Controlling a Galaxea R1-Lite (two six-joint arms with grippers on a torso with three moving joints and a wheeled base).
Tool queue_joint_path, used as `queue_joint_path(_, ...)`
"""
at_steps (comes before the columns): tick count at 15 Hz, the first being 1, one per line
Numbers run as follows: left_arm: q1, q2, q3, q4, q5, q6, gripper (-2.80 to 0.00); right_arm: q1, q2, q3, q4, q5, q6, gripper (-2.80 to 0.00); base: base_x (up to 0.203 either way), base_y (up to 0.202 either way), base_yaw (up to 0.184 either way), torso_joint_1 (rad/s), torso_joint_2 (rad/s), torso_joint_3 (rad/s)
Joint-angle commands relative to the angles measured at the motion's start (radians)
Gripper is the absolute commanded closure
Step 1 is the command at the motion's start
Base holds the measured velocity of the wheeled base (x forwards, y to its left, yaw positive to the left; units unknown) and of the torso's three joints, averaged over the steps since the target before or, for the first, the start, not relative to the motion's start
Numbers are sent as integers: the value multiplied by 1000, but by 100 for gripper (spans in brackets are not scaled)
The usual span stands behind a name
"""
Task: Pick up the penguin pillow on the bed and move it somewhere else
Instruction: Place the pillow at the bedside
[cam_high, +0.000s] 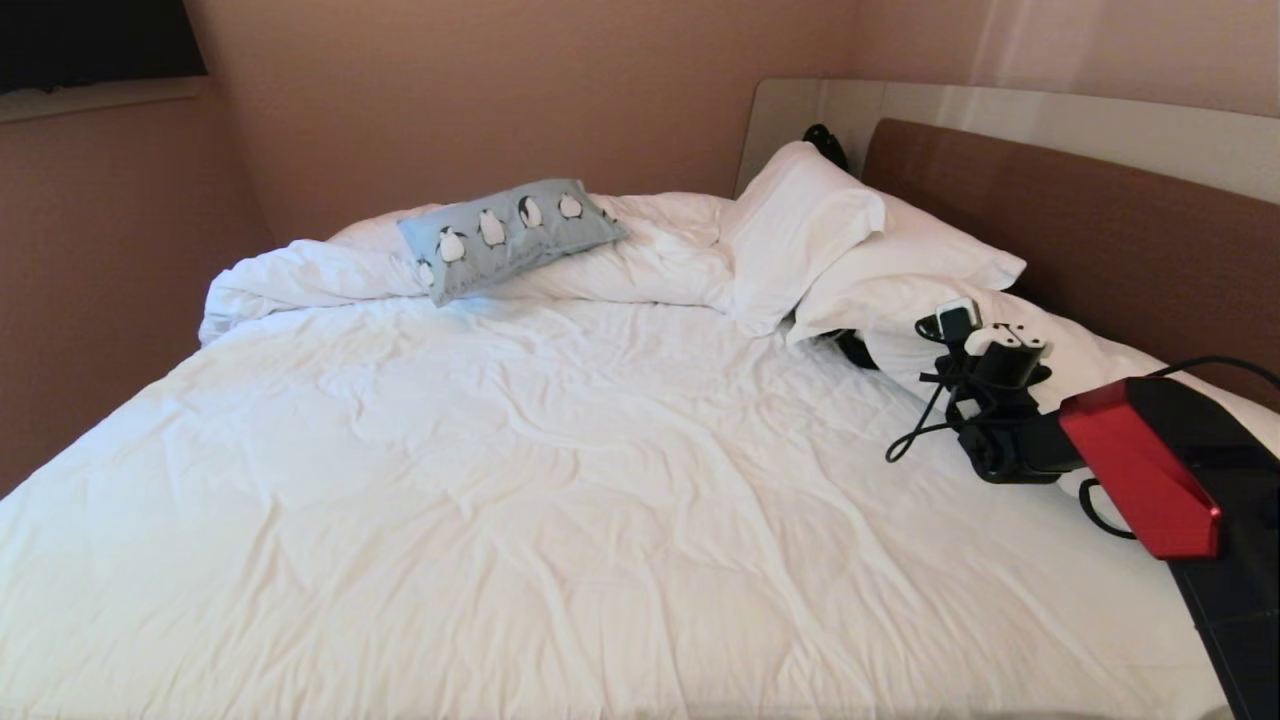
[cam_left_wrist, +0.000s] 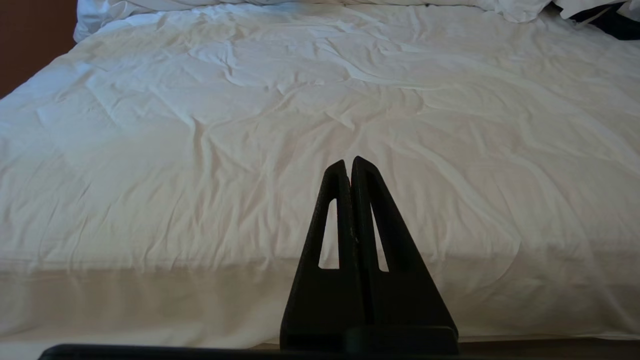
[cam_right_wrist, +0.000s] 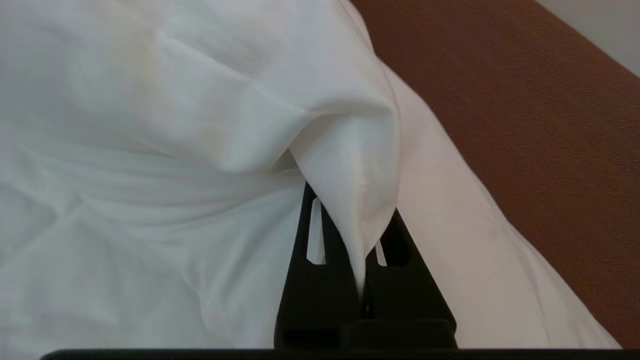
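A: Penguin pillow (cam_high: 510, 236) sits far left on the bunched duvet at the back of the bed (cam_high: 560, 500), w/ left hand (cam_left_wrist: 351, 162) clenched empty, parked at the bed's foot.

B: Right hand (cam_right_wrist: 361, 280)'s clamped on a white pillow (cam_high: 800, 230) corner by the headboard (cam_high: 1110, 230). Wrong item; robot should let go, then reach across.

Room: plain pinkish-tan walls (cam_high: 480, 90) meeting in a corner. Dark TV screen above pale ledge, upper part of one wall. Brown padded headboard (cam_high: 1100, 220) backed by beige panel (cam_high: 1000, 110). Soft warm light.
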Motion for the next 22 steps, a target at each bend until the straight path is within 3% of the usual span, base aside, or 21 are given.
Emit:
queue_joint_path(1,0,0,0,0,0,0,0,-12,-41,1,-4,-3,15,0,0,0,0,0,0,0)
queue_joint_path(14,0,0,0,0,0,0,0,-92,-57,-122,436,15,387,0,0,0,0,0,0,0)
queue_joint_path(20,0,0,1,0,0,0,0,-106,-66,-122,607,169,585,0,0,0,0,0,0,0)
queue_joint_path(22,0,0,0,0,0,0,0,-107,-65,-122,641,253,657,0,0,0,0,0,0,0)
